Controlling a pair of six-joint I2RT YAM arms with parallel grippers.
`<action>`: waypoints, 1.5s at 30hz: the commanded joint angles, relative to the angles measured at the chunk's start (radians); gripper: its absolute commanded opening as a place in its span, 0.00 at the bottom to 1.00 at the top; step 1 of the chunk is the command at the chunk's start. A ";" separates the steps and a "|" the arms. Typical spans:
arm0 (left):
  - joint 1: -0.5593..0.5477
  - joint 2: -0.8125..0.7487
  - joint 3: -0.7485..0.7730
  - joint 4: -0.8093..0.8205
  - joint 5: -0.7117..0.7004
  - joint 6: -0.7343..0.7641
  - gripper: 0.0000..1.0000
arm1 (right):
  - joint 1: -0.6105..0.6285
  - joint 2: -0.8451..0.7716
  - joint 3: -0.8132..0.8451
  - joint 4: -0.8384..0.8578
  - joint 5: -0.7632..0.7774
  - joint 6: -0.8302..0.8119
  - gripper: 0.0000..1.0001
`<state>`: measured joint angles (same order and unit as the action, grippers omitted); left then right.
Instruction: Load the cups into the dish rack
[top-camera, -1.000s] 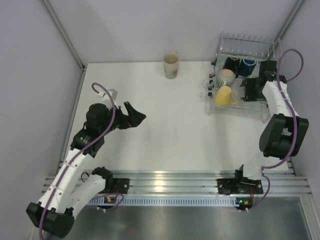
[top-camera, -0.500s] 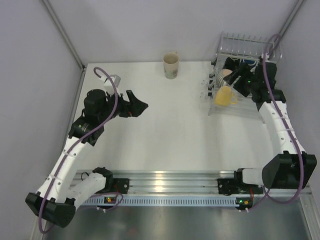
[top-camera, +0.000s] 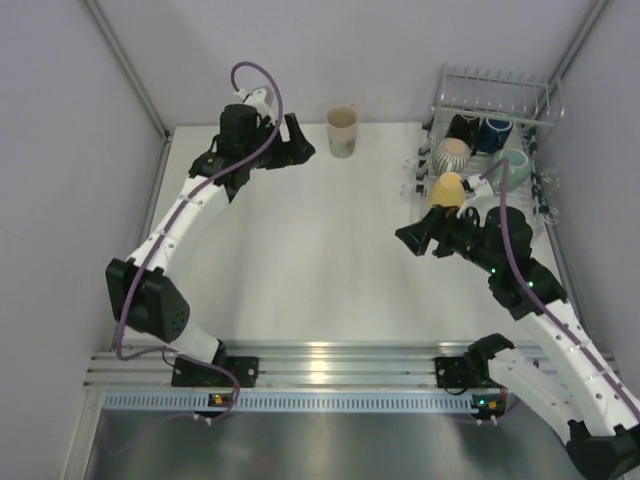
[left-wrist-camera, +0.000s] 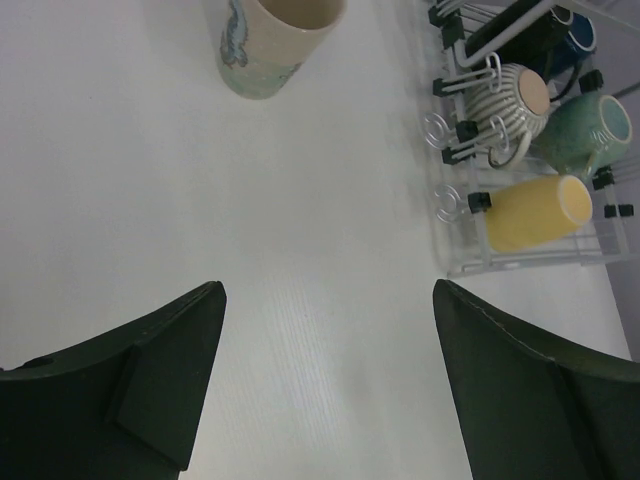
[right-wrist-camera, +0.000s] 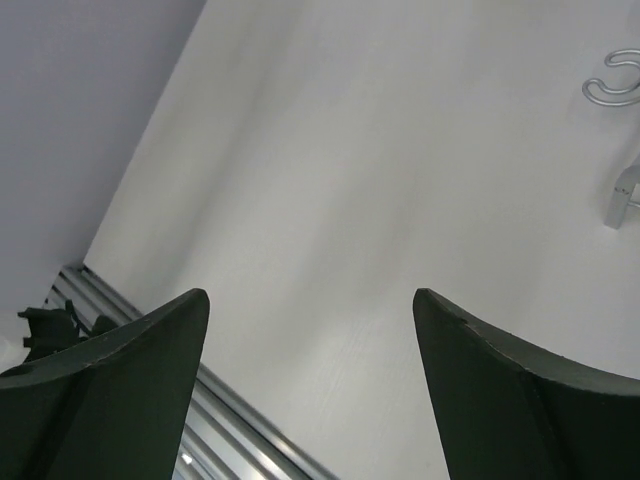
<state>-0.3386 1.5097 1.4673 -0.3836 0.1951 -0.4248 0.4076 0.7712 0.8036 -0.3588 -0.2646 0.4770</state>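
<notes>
As the left gripper (top-camera: 297, 141) is hovering over the far side of the table (top-camera: 330, 260), its jaws are standing wide apart and gripping nothing. Just to its right, the cream cup (top-camera: 342, 130) with the green mark is sitting upright on the table near the far edge, well apart from the rack (top-camera: 495, 76). Farther right, the right gripper (top-camera: 408, 238) is pointing leftward over bare table just off the rack's near left corner, its jaws likewise spread and holding nothing. At the far right corner, the rack is carrying five cups: the yellow cup (top-camera: 447, 190) is lying on its side at the near left, the grey cup (top-camera: 453, 152) is lying behind it, the teal cup (top-camera: 513, 160) is resting to their right, and the black cup (top-camera: 464, 128) and blue cup (top-camera: 495, 132) are sitting side by side in the far row.
</notes>
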 joint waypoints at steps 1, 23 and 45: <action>0.000 0.139 0.150 0.075 -0.104 -0.100 0.90 | 0.019 -0.160 -0.058 0.046 -0.027 0.029 0.84; 0.016 0.868 0.746 0.262 -0.128 -0.310 0.87 | 0.019 -0.380 -0.130 -0.092 -0.039 -0.005 0.87; 0.018 0.962 0.711 0.335 -0.123 -0.330 0.66 | 0.019 -0.351 -0.121 -0.155 0.002 -0.037 0.88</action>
<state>-0.3252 2.4836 2.1750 -0.0509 0.0776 -0.8108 0.4126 0.4152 0.6674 -0.4980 -0.2787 0.4625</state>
